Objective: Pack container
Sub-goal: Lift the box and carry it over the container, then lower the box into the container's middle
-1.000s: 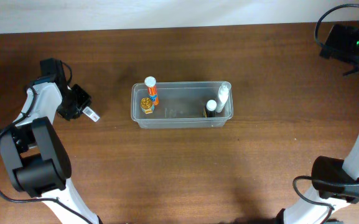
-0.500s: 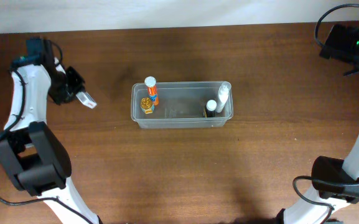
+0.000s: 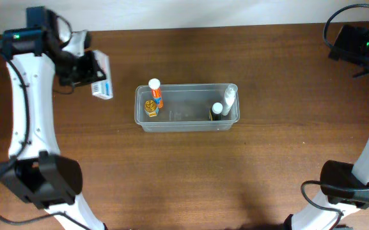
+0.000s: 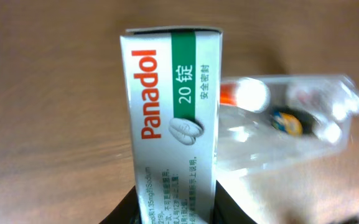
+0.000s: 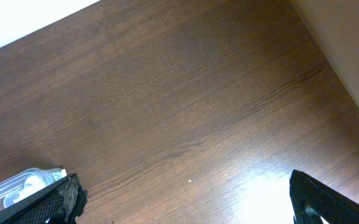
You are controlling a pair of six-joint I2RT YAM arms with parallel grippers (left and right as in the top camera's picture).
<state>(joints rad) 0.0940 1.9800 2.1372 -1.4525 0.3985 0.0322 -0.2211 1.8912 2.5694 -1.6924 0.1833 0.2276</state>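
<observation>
The container (image 3: 184,110) is seen ahead of the left jaws, which are closed on a box (image 3: 102,76) held up for dropping in; the right jaws are spread wide, empty.

1. Overhead: the light is even, fairly bright and from above. The surface (image 3: 267,166) is sharp, with soft, short shadows.
2. Overhead: the clear container (image 3: 187,108) has small highlights on its rim and no heavy glare.
3. Left wrist: the box (image 4: 170,112) is close up, its large print readable but a bit soft. The container behind it is blurred and smeared, and the surface looks washed out and warm.
4. Right wrist: there is a bright glare patch on the surface at lower right. The top-left corner is blown-out white, and the grain is sharp.
</observation>
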